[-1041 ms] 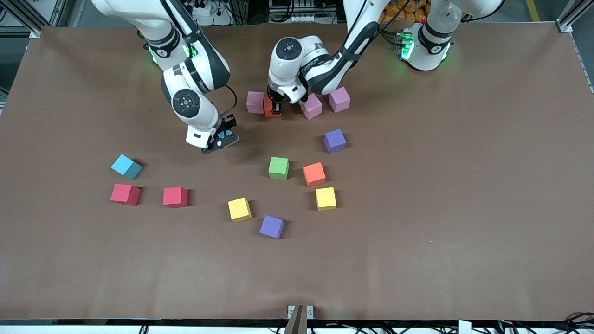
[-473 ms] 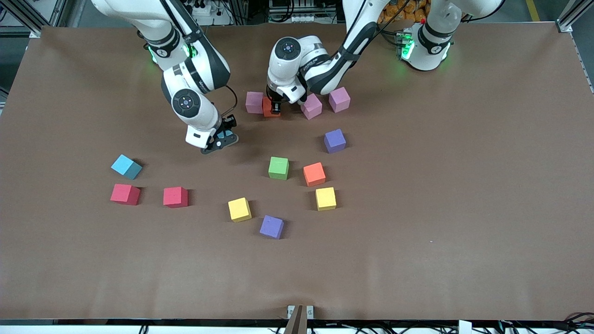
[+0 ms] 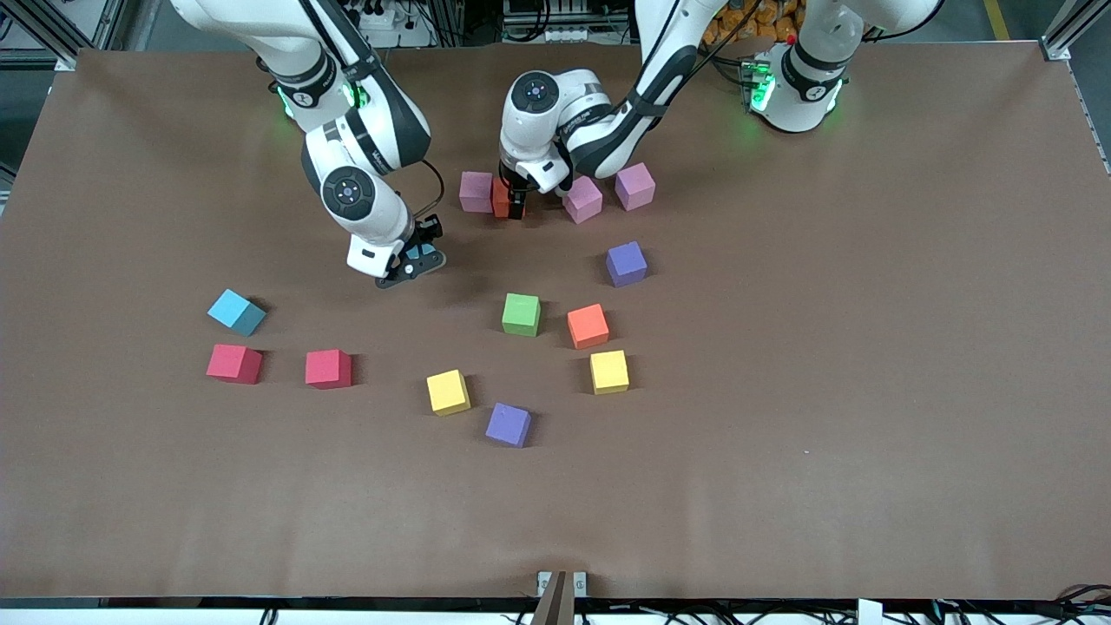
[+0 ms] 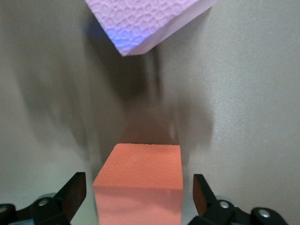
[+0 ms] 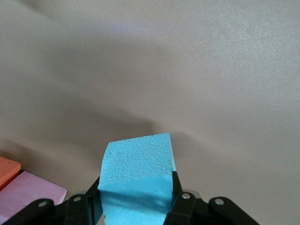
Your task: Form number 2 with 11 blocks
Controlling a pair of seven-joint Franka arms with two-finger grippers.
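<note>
Two grippers: left gripper low at the table's robot-side edge, fingers spread clear of an orange block sitting between them, beside a pink block. Right gripper clamps a blue block above the table. Other blocks lie scattered mid-table.

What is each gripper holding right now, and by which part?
Right gripper clamps a blue block by two facing sides. Left gripper holds nothing: its open fingers straddle the orange block.

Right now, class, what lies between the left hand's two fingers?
An orange block sits on the table between the left hand's open fingers, gaps either side, seen in the left wrist view.
</note>
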